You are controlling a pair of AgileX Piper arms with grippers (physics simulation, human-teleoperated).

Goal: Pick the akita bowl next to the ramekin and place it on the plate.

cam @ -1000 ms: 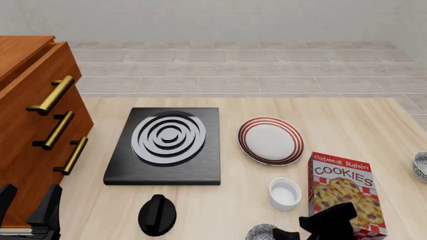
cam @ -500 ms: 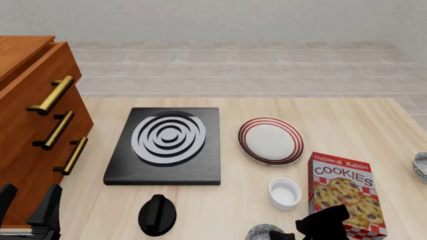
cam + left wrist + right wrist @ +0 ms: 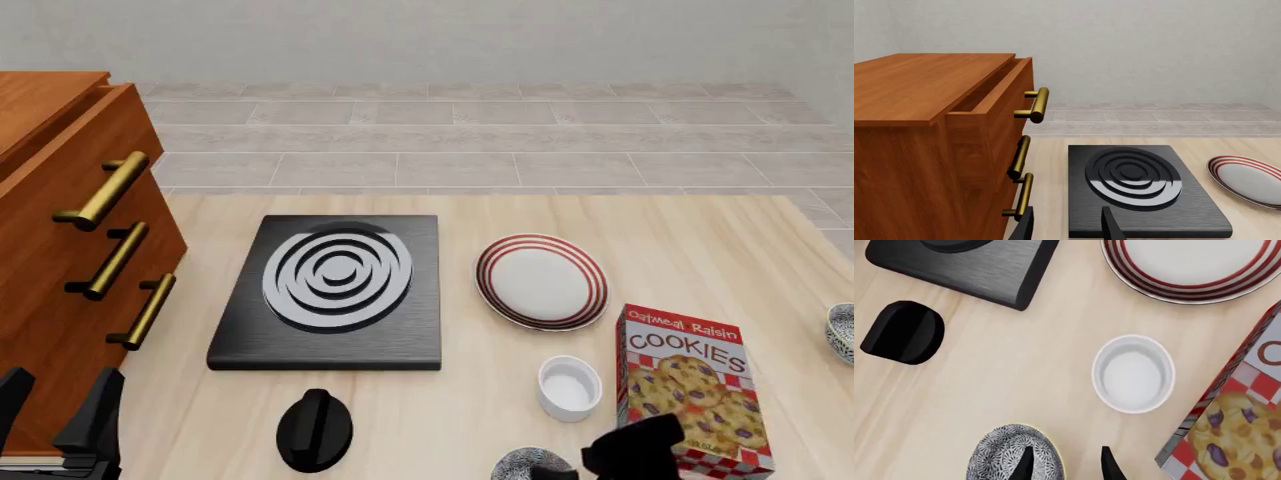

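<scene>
The speckled akita bowl (image 3: 527, 466) sits at the near table edge, just in front of the plain white ramekin (image 3: 570, 387). In the right wrist view my right gripper (image 3: 1066, 466) is open over the akita bowl (image 3: 1004, 455). One finger is above the bowl's inside and the other is outside its rim, near the ramekin (image 3: 1133, 373). In the front view the right gripper (image 3: 587, 468) is partly cut off by the bottom edge. The red-ringed plate (image 3: 541, 281) lies farther back. My left gripper (image 3: 54, 405) is open and empty at the near left.
A cookies box (image 3: 687, 385) stands right of the ramekin. The black burner (image 3: 334, 290) lies left of the plate, with a black knob-like object (image 3: 314, 430) in front of it. A wooden drawer cabinet (image 3: 67, 230) fills the left side. A second speckled bowl (image 3: 841, 332) is at the right edge.
My right arm has shifted a little left and toward the near edge, closer over the speckled bowl. The left arm has not moved.
</scene>
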